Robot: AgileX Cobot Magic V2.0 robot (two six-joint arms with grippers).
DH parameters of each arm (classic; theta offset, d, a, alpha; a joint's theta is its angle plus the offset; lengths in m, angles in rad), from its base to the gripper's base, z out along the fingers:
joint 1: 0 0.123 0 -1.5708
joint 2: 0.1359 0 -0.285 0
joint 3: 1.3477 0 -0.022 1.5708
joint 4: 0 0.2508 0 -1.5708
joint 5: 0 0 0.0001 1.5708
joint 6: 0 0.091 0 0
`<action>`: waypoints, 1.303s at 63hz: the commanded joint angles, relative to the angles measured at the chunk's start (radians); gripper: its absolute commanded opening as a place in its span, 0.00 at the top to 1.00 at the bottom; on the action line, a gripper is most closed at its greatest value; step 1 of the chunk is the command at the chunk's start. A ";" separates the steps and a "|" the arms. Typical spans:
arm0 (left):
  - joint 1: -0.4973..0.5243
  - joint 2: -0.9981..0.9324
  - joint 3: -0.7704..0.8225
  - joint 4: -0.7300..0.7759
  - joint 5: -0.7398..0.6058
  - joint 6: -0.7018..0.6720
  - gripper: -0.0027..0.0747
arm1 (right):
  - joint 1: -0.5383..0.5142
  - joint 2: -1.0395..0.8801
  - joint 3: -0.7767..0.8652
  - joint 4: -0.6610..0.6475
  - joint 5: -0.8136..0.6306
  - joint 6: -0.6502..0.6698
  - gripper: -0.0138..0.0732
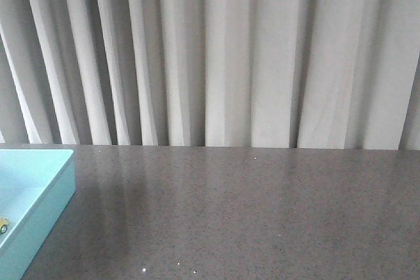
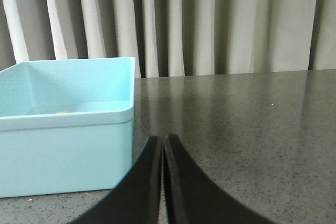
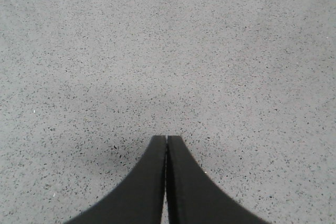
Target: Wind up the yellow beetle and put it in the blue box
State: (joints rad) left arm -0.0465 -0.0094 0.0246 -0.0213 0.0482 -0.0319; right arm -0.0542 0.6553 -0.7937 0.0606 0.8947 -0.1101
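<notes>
The desk is viewed forward toward the curtain; the box is shared with the low left wrist view; the right wrist view is aimed down, near.

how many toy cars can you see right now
1. The yellow beetle lies inside the blue box at the table's left edge, mostly cut off by the front view. More could sit out of frame.

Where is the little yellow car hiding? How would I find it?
Look at the dark speckled table in front of the curtain, then at the big light blue box on its left side. The yellow beetle sits inside that box, barely peeking in at the picture's left edge. It is the only yellow thing there.
</notes>
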 commanded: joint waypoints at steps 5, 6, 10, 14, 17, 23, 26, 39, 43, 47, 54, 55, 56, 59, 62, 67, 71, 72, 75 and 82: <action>0.000 -0.018 -0.008 -0.011 -0.080 0.000 0.97 | 0.002 0.000 -0.024 0.000 -0.062 0.000 0.85; 0.000 -0.018 -0.008 -0.011 -0.080 0.000 0.97 | 0.002 0.000 -0.024 0.000 -0.062 0.000 0.85; 0.000 -0.018 -0.008 -0.011 -0.080 0.000 0.97 | 0.002 0.000 -0.024 0.000 -0.062 0.000 0.85; 0.000 -0.018 -0.008 -0.011 -0.080 0.000 0.97 | 0.002 0.000 -0.024 0.000 -0.062 0.000 0.85; 0.000 -0.018 -0.008 -0.011 -0.080 0.000 0.97 | 0.002 0.000 -0.024 0.000 -0.062 0.000 0.85; 0.000 -0.018 -0.008 -0.011 -0.080 0.000 0.97 | 0.001 -0.033 0.003 -0.014 -0.093 -0.002 0.85; 0.000 -0.018 -0.008 -0.011 -0.080 0.000 0.97 | -0.013 -0.074 0.049 -0.050 -0.153 0.002 0.85; 0.000 -0.018 -0.008 -0.011 -0.080 0.000 0.97 | -0.070 -0.362 0.402 -0.019 -0.621 0.015 0.85; 0.000 -0.018 -0.008 -0.011 -0.080 0.000 0.97 | -0.069 -0.460 0.512 -0.019 -0.737 0.015 0.85; 0.000 -0.018 -0.008 -0.011 -0.080 0.000 0.97 | -0.069 -0.551 0.615 -0.019 -0.812 0.014 0.85; 0.000 -0.018 -0.008 -0.011 -0.080 0.000 0.97 | -0.069 -0.638 0.731 -0.019 -0.885 0.014 0.85; 0.000 -0.018 -0.008 -0.011 -0.080 0.000 0.97 | -0.069 -0.642 0.740 -0.019 -0.888 0.014 0.85; 0.000 -0.018 -0.008 -0.011 -0.080 0.000 0.97 | -0.069 -0.647 0.752 -0.019 -0.895 0.014 0.85; 0.000 -0.018 -0.008 -0.011 -0.080 0.000 0.97 | -0.069 -0.651 0.774 -0.019 -0.900 0.014 0.85; 0.000 -0.018 -0.008 -0.011 -0.080 0.000 0.97 | -0.068 -0.656 0.790 -0.019 -0.909 0.014 0.85; 0.000 -0.018 -0.008 -0.011 -0.080 0.000 0.97 | -0.065 -0.680 0.820 -0.020 -0.932 0.014 0.85; 0.000 -0.018 -0.008 -0.011 -0.080 0.000 0.97 | -0.054 -0.679 0.825 -0.023 -0.924 0.008 0.85; 0.000 -0.018 -0.008 -0.011 -0.080 0.000 0.97 | -0.053 -0.679 0.825 -0.025 -0.920 0.006 0.85; 0.000 -0.018 -0.008 -0.011 -0.080 0.000 0.97 | -0.054 -0.680 0.825 -0.025 -0.915 0.006 0.85; 0.000 -0.018 -0.008 -0.011 -0.080 0.000 0.97 | -0.055 -0.671 0.823 -0.011 -0.923 0.015 0.85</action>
State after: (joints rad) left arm -0.0465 -0.0094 0.0246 -0.0213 0.0471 -0.0308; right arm -0.1090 -0.0133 0.0271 0.0418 0.0558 -0.0959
